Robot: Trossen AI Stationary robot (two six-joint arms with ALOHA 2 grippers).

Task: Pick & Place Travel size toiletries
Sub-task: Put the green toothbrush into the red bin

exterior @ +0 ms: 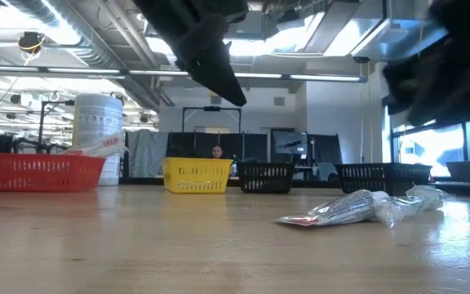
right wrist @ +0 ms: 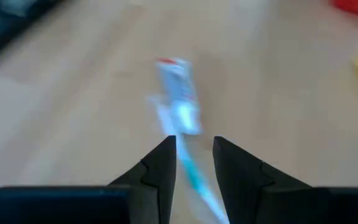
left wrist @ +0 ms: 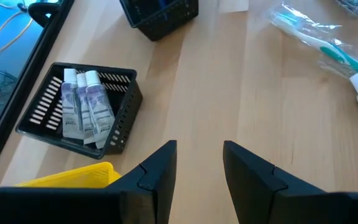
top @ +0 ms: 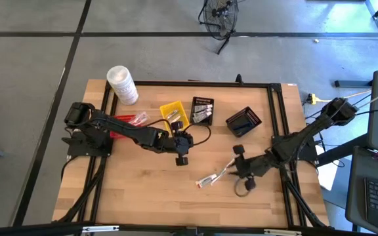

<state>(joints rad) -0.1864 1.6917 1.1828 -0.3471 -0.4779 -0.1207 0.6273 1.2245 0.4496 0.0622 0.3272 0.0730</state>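
Note:
A clear-wrapped toothbrush and a small white tube with a red end (top: 215, 177) lie flat on the wooden table; they also show in the low view (exterior: 353, 208), the left wrist view (left wrist: 316, 40) and the right wrist view (right wrist: 179, 106). My right gripper (top: 238, 164) (right wrist: 194, 146) is open and hovers above the near end of the wrapped toothbrush, with a finger on either side in its wrist view. My left gripper (top: 182, 156) (left wrist: 199, 152) is open and raised above the table's middle (exterior: 215, 61), beside the baskets. Small white tubes (left wrist: 82, 109) lie in a black basket.
Along the far part of the table stand a red basket (top: 126, 120), a yellow basket (top: 174, 115), the black basket with the tubes (top: 202, 110) and another black basket (top: 243, 121). A big white tub (top: 122, 84) stands at the far left corner. Bare wood lies near the front edge.

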